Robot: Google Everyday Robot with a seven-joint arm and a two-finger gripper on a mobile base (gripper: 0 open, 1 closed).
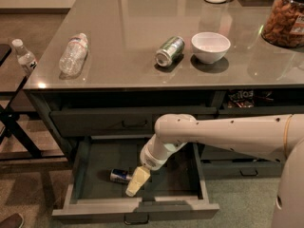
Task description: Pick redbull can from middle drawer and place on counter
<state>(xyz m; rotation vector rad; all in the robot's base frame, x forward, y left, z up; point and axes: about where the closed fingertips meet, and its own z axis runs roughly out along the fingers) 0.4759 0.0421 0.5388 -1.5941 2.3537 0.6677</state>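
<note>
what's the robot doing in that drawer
The robot's gripper is down inside the open middle drawer, right beside the redbull can, which lies on its side on the drawer floor. The can is not yet lifted. The counter above holds a green can, a bowl and a bottle.

Tool [135,183] sits low in middle drawer [137,208] beside redbull can [120,175]; drawer closed above.
</note>
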